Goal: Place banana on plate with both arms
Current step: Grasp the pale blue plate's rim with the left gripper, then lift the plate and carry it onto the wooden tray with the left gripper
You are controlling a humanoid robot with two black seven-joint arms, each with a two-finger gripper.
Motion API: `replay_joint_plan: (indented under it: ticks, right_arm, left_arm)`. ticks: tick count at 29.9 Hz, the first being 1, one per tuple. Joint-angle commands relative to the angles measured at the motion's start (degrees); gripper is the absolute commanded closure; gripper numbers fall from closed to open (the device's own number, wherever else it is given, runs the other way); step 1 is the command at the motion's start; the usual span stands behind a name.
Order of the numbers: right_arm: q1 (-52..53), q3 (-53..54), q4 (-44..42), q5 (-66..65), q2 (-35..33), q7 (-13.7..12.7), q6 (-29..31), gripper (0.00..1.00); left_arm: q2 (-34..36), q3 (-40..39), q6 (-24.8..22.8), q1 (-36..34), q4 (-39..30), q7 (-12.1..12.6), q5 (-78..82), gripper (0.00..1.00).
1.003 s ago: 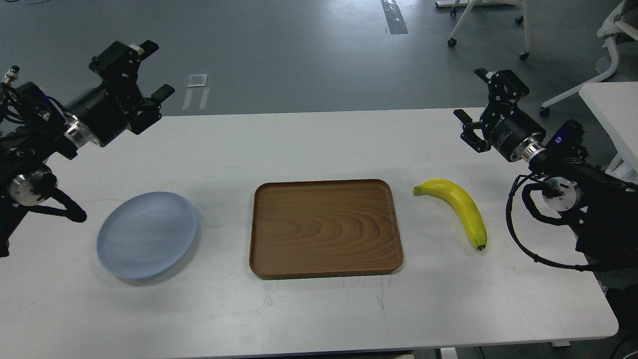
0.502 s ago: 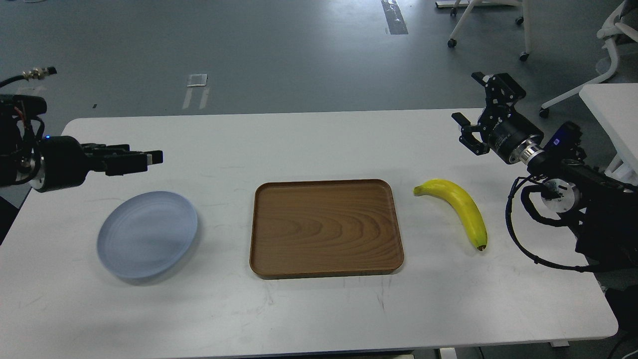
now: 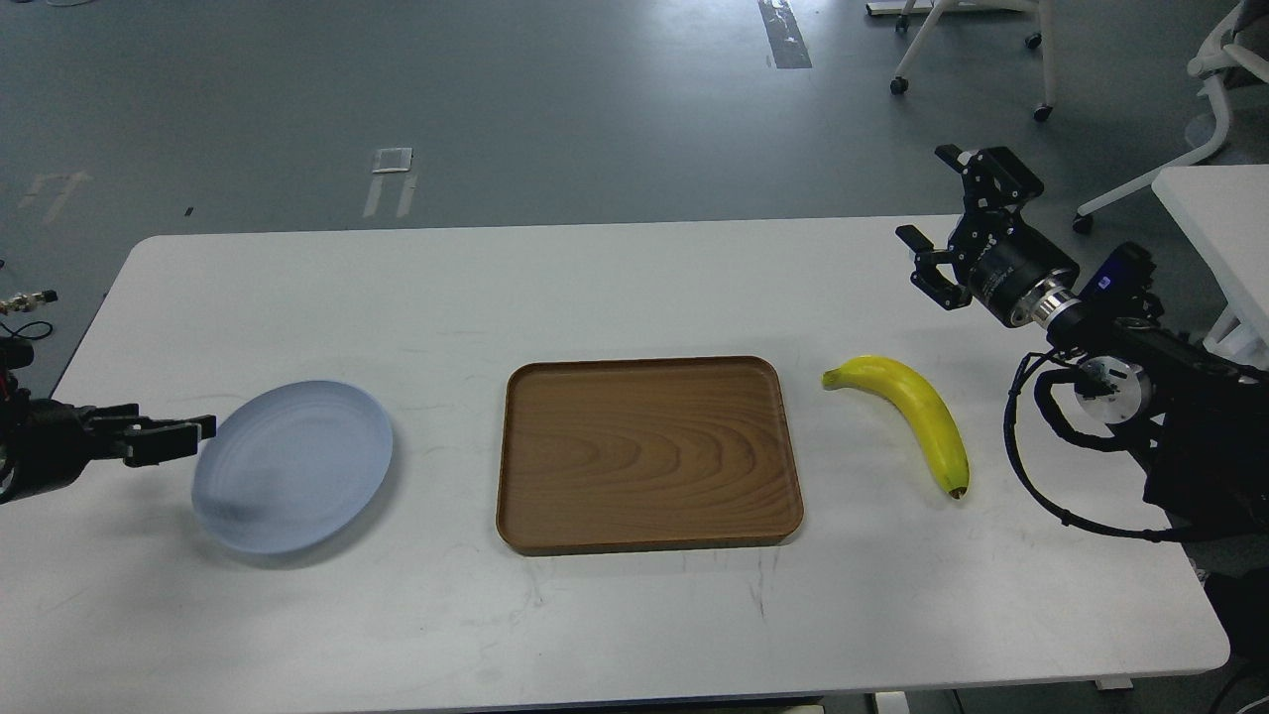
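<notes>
Left gripper [image 3: 183, 437] sits at the plate [image 3: 293, 466] rim near the table's left edge; jaw spread indiscernible. Right gripper [image 3: 937, 213] spread wide over the far right corner, banana [image 3: 917, 407] apart.

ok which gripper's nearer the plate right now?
Left. The left gripper sits low beside the plate's left rim, jaws seen edge-on. The right gripper hangs open across the table, past the tray and banana.

Yellow banana [image 3: 914, 412] lies flat, well apart from seemingly empty blue-grey plate [image 3: 292, 466]
</notes>
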Motion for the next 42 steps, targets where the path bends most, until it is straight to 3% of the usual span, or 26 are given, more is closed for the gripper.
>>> replay_joint_plan:
  ticks: [1, 8, 12, 18, 19, 22, 35, 42]
  right_arm:
    - [0.0, 0.0, 0.0, 0.0, 0.0, 0.0, 0.0, 0.0]
    - [-0.1, 0.0, 0.0, -0.1, 0.0, 0.0, 0.0, 0.0]
    - [-0.2, 0.0, 0.0, -0.1, 0.1, 0.0, 0.0, 0.0]
    - [-0.2, -0.5, 0.0, -0.1, 0.1, 0.0, 0.0, 0.0]
    - [-0.2, -0.6, 0.0, -0.1, 0.1, 0.0, 0.0, 0.0]
    - [-0.2, -0.7, 0.0, -0.1, 0.1, 0.0, 0.0, 0.0]
    - [-0.2, -0.8, 0.1, -0.1, 0.1, 0.0, 0.0, 0.0]
    - [-0.2, -0.8, 0.1, -0.1, 0.1, 0.0, 0.0, 0.0]
  left_arm:
    - [-1.8, 0.0, 0.0, 1.0, 1.3, 0.0, -0.3, 0.02]
    - [-4.9, 0.0, -0.1, 1.6, 4.9, 0.0, -0.8, 0.05]
    - [-6.0, 0.0, -0.1, 2.4, 6.7, 0.0, -0.9, 0.16]
    - [-6.2, 0.0, -0.1, 2.9, 6.8, 0.0, -3.0, 0.54]
    - [-6.2, 0.0, -0.1, 3.2, 6.8, 0.0, -3.0, 0.71]
    - [-6.2, 0.0, 0.0, 3.2, 6.8, 0.0, -3.0, 1.0]
    - [-4.9, -0.2, 0.6, 1.7, 5.5, 0.0, -2.7, 1.0]
    - [-2.6, -0.1, -0.3, -7.7, -2.7, 0.0, -2.6, 1.0]
